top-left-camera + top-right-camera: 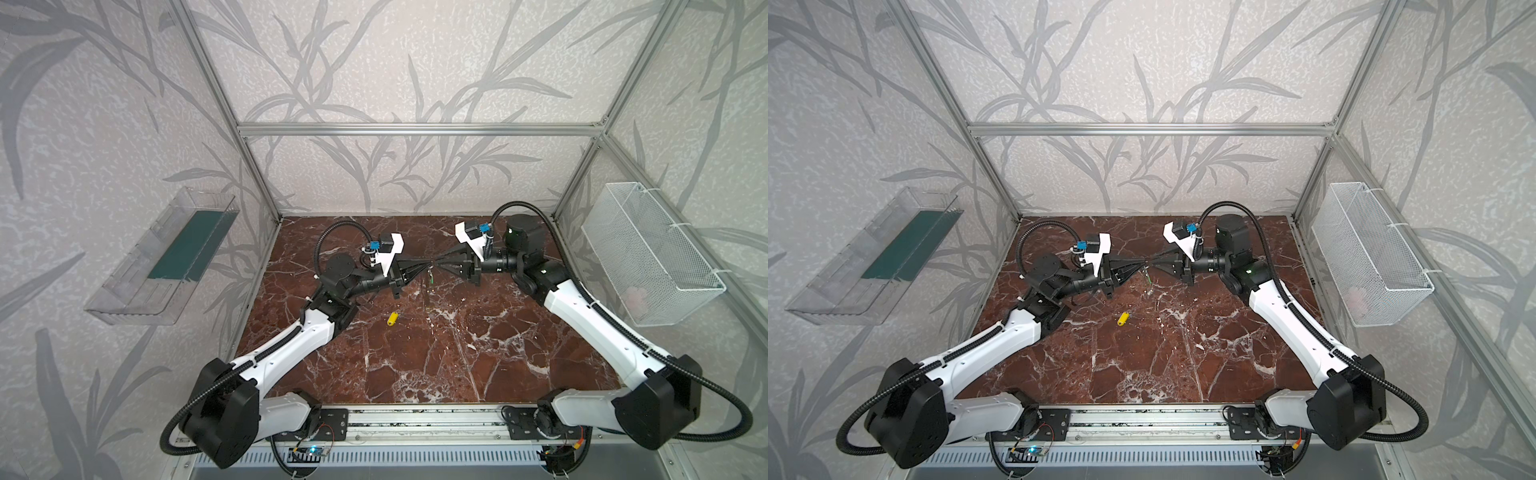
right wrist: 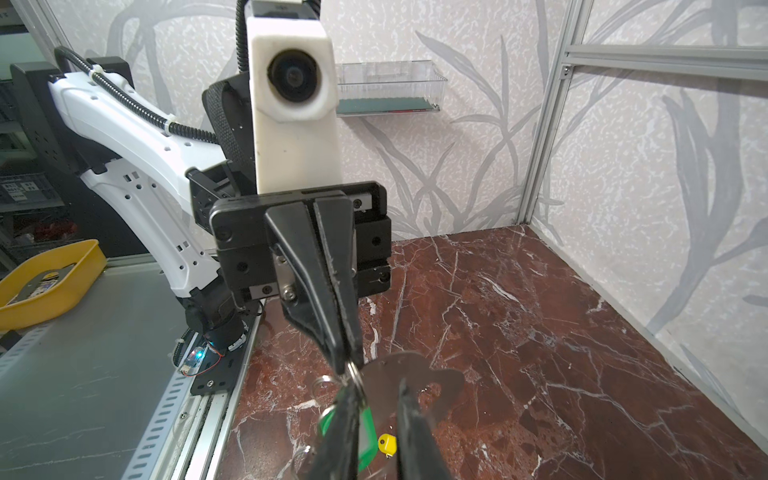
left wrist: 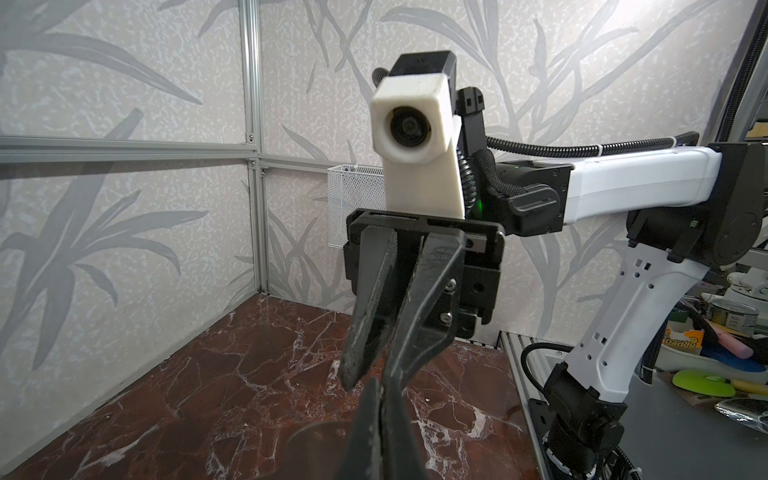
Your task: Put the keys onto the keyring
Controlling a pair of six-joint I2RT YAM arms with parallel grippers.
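Both grippers meet tip to tip above the middle of the marble table. In the right wrist view my left gripper (image 2: 348, 365) is shut on the small metal ring of the keyring (image 2: 449, 380), held in the air. The green key (image 2: 368, 448) hangs from that ring, and in both top views it shows as a green speck (image 1: 432, 279) below the tips. My right gripper (image 2: 374, 388) stands with its jaws apart, close to the ring. The yellow key (image 1: 392, 318) lies alone on the table, nearer the front.
A clear plastic bin (image 1: 166, 257) hangs on the left wall and a white mesh basket (image 1: 648, 253) on the right wall. The arms' mounting rail (image 1: 415, 419) runs along the front edge. A yellow tray (image 2: 50, 278) sits outside the cell.
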